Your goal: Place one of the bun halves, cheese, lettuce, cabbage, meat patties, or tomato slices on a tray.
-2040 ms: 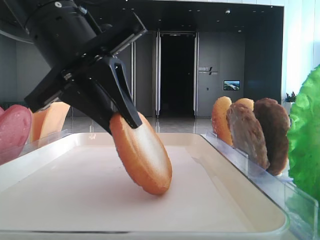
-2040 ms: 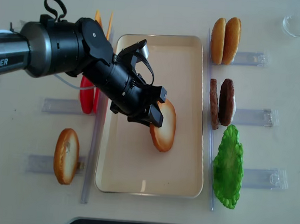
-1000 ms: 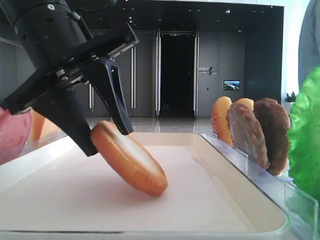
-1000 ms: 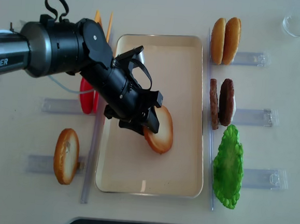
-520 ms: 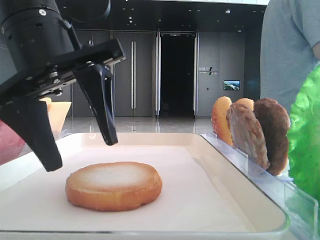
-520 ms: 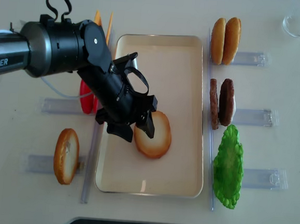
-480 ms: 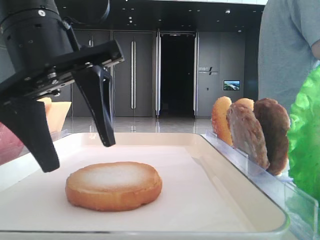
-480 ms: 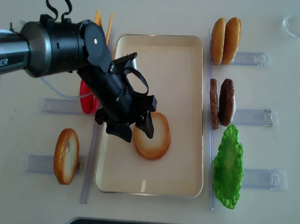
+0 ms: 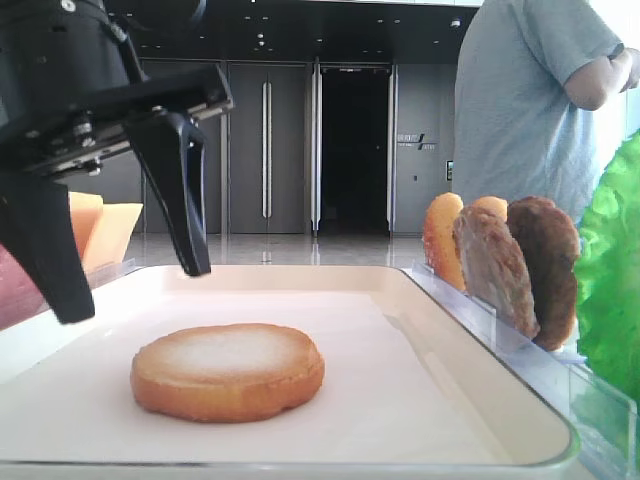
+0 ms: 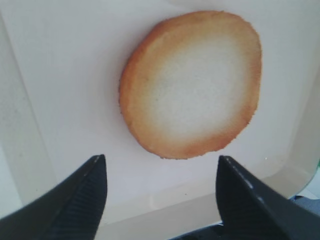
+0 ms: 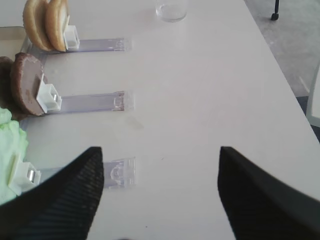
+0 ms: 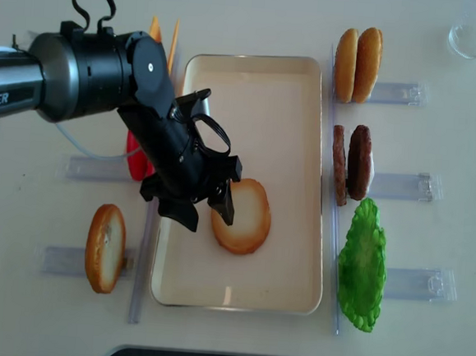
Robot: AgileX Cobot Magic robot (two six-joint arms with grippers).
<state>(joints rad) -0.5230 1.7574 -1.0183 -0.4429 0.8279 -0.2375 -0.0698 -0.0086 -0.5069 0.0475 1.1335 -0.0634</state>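
Bun [image 9: 228,370] on the tray [image 12: 296,117] looks light, soft, crushable — best pinched gently across its rim — left gripper [image 12: 202,210] hangs open, empty.

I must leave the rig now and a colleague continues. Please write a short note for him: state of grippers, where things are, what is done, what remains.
Left gripper: open, empty, just above the tray beside the bun.
Right gripper: open, empty, over bare table on the right.
Round golden-brown bun half: lies flat, pale face up, on the cream-white rectangular tray.
Dark brown meat patties, green frilly lettuce, red tomato slices: in racks beside the tray.
Done: one bun half placed.
Left: only to pull the left arm away.
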